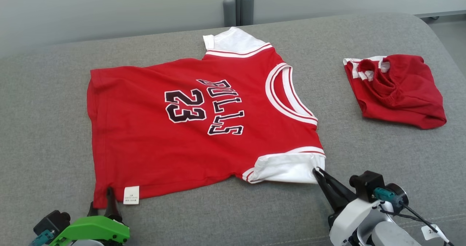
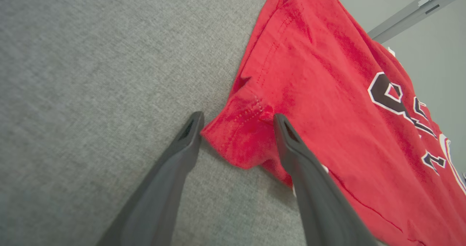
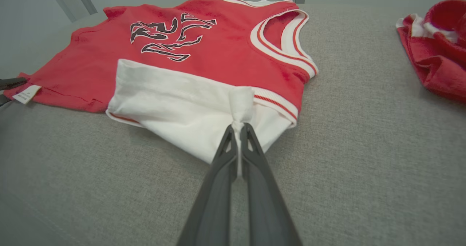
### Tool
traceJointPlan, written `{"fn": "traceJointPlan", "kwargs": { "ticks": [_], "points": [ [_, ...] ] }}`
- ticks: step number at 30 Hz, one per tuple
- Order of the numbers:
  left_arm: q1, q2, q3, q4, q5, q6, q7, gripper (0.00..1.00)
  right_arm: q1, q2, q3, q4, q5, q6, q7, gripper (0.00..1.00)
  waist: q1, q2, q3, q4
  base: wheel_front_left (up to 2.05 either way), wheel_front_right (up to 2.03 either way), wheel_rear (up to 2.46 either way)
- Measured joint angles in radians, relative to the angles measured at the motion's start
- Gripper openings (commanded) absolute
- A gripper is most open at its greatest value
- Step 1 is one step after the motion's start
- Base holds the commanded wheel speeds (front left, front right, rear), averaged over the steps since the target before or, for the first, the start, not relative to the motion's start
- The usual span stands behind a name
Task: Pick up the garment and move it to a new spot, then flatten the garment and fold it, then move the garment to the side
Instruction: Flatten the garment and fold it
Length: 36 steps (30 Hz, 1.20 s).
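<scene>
Grey upholstery carried the red jersey, spread flat at frame centre. Left gripper stood open, fingers straddling the lower-left hem corner. Right gripper was clamped on the white sleeve, probably to tension it flat.

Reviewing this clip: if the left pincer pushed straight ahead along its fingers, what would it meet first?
Most likely the red jersey: its hem corner lies between the fingers of the open left pincer, on the grey cushion. Depth is unclear.
</scene>
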Motion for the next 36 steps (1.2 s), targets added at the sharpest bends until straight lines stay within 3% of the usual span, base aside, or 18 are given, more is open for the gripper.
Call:
{"fn": "traceJointPlan", "kwargs": {
  "ticks": [2,15,24,36],
  "points": [
    [0.005,0.0,0.007,0.0,0.0,0.0,0.0,1.0,0.006,-0.014,0.023,-0.002,-0.023,0.0,0.0,1.0,0.0,0.0,-0.007,-0.001,0.0,0.0,0.0],
    [0.041,0.001,0.057,-0.089,-0.018,-0.039,0.0,1.0,0.099,-0.089,0.049,-0.004,-0.077,0.0,0.0,1.0,0.0,0.0,-0.048,-0.011,0.0,0.0,0.0],
    [0.041,0.002,0.043,-0.198,0.026,-0.072,0.0,1.0,0.136,-0.098,-0.089,-0.091,-0.056,-0.006,0.0,1.0,0.0,0.0,-0.081,-0.025,0.0,0.0,0.0],
    [0.053,0.002,0.011,-0.272,0.153,-0.056,0.0,1.0,0.131,-0.007,-0.276,-0.204,0.067,-0.048,0.0,1.0,0.0,0.0,-0.102,-0.034,0.0,0.0,0.0]
  ]
}}
